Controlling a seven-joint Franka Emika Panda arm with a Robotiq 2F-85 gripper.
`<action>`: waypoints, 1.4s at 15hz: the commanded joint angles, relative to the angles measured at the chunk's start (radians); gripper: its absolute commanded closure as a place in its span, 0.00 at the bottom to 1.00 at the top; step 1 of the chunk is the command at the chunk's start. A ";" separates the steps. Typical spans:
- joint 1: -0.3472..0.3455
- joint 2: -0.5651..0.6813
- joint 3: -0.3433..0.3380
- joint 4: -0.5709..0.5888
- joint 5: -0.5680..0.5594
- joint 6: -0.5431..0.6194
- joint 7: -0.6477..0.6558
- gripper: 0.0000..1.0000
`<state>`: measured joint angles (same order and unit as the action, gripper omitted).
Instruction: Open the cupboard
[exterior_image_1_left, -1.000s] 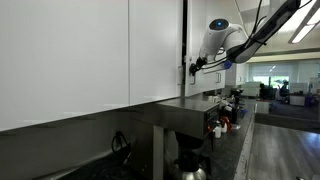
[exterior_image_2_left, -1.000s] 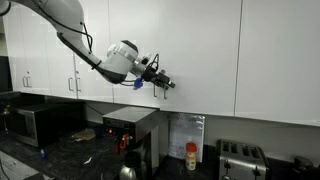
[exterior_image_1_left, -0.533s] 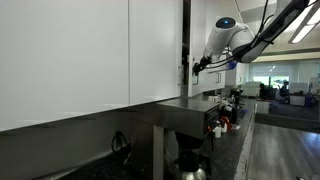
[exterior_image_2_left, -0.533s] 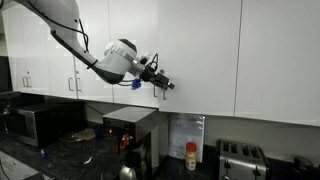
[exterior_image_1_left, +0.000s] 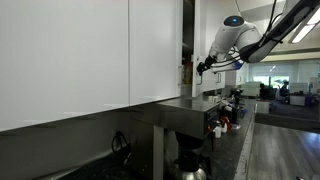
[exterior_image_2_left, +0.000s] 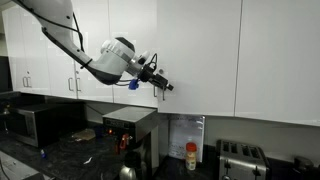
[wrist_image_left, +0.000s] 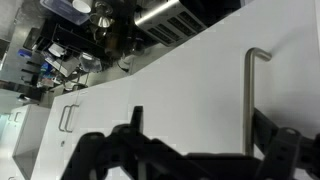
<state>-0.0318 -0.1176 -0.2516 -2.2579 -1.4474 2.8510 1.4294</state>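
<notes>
Since a second ago the gripper (exterior_image_1_left: 203, 68) has drawn away from the cabinet front, and the gap at the cupboard's edge has widened; something yellow-orange (exterior_image_1_left: 186, 72) shows in it, too small to make out.

The arm reaches in from above, away from the cupboard (exterior_image_2_left: 200, 50). It bends at the white wrist (exterior_image_2_left: 118, 60), with the gripper (exterior_image_2_left: 163, 85) level at the door's lower handle-side edge. In the wrist view the dark fingers (wrist_image_left: 135, 118) stand apart. The silver bar handle (wrist_image_left: 248, 100) runs down between them, close to one finger; whether it touches cannot be told.

The cupboard hangs in a row of glossy white wall cabinets. Further doors on the arm's side of it carry paired handles (exterior_image_2_left: 75, 85). Below the cupboard runs a dark countertop (exterior_image_2_left: 60, 160). A boxy steel machine (exterior_image_2_left: 130, 130) stands beneath the gripper, a microwave (exterior_image_2_left: 35, 120) is beyond that, and a toaster (exterior_image_2_left: 240, 158) and a small jar (exterior_image_2_left: 191, 157) stand under the cupboard. Past the cupboard an open office with ceiling lights (exterior_image_1_left: 305, 30) shows.
</notes>
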 joint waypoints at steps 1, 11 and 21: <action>-0.046 -0.119 -0.038 -0.056 -0.025 -0.080 -0.002 0.00; -0.052 -0.204 -0.116 -0.135 0.010 -0.008 -0.025 0.00; -0.056 -0.249 -0.199 -0.189 0.033 0.076 -0.087 0.00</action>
<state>-0.0329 -0.2287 -0.4179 -2.3913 -1.4333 3.0304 1.3969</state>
